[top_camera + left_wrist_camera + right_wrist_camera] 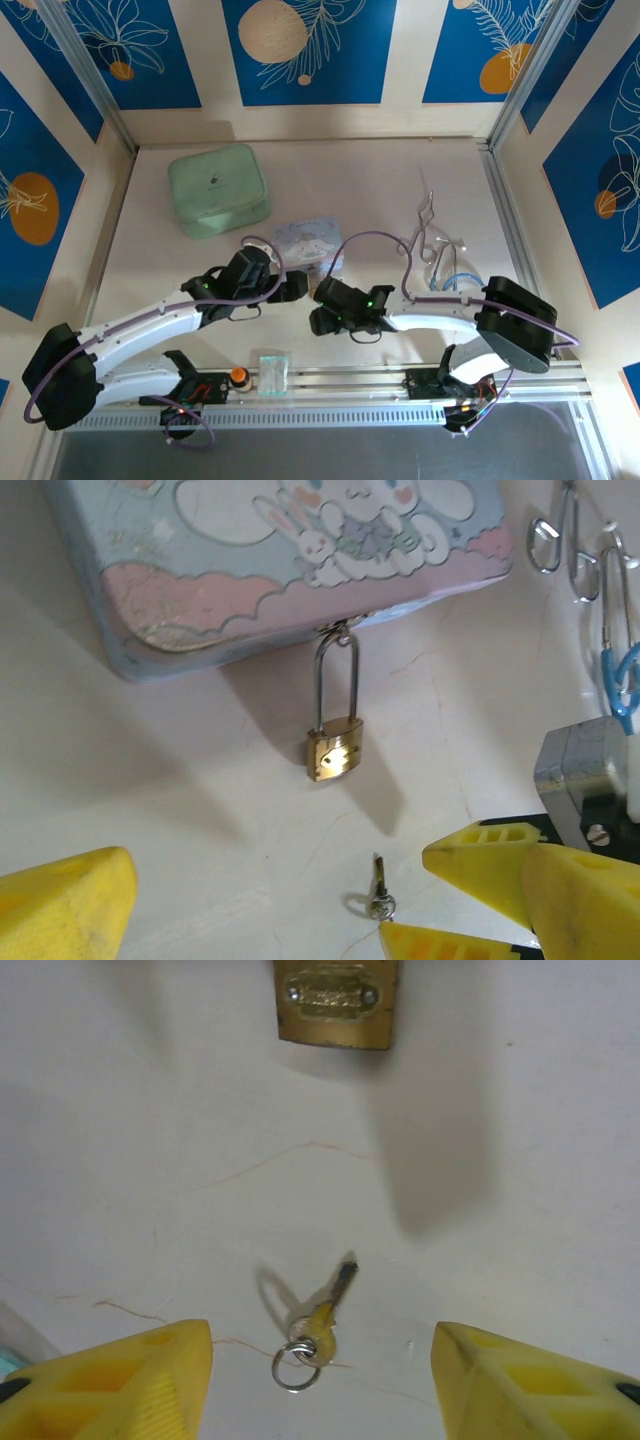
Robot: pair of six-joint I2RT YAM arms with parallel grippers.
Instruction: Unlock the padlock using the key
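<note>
Jaws of the right gripper [320, 1348] are held apart, grasping nothing; the key [328, 1312] is seen flat on the desk [500, 1110] between them, untouched. Left gripper [325, 915] jaws are spread wide, released. The padlock [335, 752], hooked to the tin [250, 580], lies just beyond the key, toward the desk's far edge.

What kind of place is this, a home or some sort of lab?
Probably a robot lab test cell: a pale table boxed in by blue printed panels, two robot arms mounted on a metal rail, and a small padlock as a prop.
</note>
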